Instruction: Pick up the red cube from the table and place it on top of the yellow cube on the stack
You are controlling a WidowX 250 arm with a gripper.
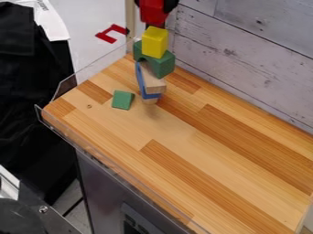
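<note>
end effector (157,4) at top edge, gripping red block (151,13) above stack: yellow block (154,43) on green arch (163,66), wooden block (153,83) and blue piece (141,81) below. 1 green block (123,100) near stack on worktop (207,160), clear wall (67,84) along worktop's edge.

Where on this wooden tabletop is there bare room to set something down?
Widest: the wooden tabletop between the stack of blocks, plank wall and near edge. Smaller: left of the loose green block. Crowded: around the stack, beneath the gripper.
</note>
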